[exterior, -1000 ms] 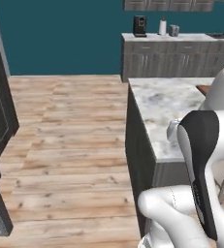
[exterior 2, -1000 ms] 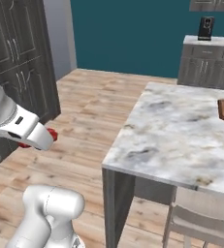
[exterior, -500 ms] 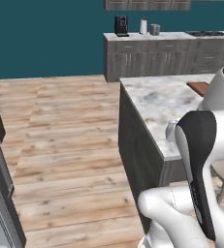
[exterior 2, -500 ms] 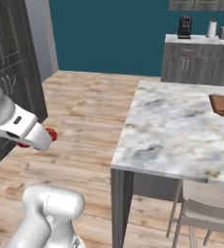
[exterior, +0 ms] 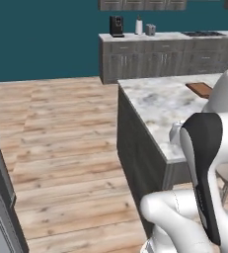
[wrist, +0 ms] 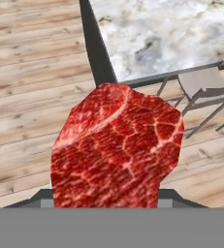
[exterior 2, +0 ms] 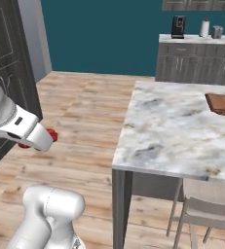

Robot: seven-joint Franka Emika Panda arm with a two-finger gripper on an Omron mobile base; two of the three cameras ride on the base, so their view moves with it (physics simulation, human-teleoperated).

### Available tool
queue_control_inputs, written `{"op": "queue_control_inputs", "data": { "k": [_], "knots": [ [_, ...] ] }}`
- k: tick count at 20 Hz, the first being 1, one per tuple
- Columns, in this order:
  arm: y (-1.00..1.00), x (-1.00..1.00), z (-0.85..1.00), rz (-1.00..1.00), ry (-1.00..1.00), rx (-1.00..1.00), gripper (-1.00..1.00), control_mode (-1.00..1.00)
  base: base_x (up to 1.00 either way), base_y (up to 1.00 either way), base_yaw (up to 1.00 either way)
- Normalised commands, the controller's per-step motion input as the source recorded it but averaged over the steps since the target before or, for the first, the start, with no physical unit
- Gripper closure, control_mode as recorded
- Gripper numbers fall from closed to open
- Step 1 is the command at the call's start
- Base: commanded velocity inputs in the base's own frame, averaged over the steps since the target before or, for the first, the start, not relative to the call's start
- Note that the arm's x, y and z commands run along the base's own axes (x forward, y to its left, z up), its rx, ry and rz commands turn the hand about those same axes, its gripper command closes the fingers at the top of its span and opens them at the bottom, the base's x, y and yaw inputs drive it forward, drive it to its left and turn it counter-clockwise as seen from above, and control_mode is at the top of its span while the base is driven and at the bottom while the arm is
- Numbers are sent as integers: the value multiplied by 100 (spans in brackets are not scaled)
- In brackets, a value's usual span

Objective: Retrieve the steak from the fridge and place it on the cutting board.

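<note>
The jaws are clamped on the glossy, marbled bright-red lump of steak (wrist: 116, 147), which hangs close in front of the hand camera and hides both tips; in the right base view the two-finger gripper (exterior 2: 48, 137) carries it over the wooden plank floor (exterior 2: 80, 112), well short of the island. The steak is out of the fridge and in transit.

My judgement: to do this carrying step well, keep the grip firm and the hand level while the base closes in, then lift the steak above the counter edge before reaching across.

The small reddish-brown rectangular wooden cutting board (exterior 2: 222, 103) lies near the far side of the white-grey marble island top (exterior 2: 177, 126); it also shows in the left base view (exterior: 200, 89). A grey chair (exterior 2: 206, 214) is tucked beneath the island. Behind, grey cabinets (exterior: 145, 59) under a teal wall carry 1 black coffee machine (exterior 2: 178, 26).
</note>
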Motion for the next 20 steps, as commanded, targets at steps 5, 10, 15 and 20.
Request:
{"op": "queue_control_inputs", "data": {
  "k": [5,10,15,20],
  "knots": [
    [0,0,0,0,0,0,100,100,19,58,-11],
    [0,0,0,0,0,0,100,100,16,46,-10],
    [0,0,0,0,0,0,100,100,32,0,0],
    [0,0,0,0,0,0,100,100,45,0,0]
  ]
}}
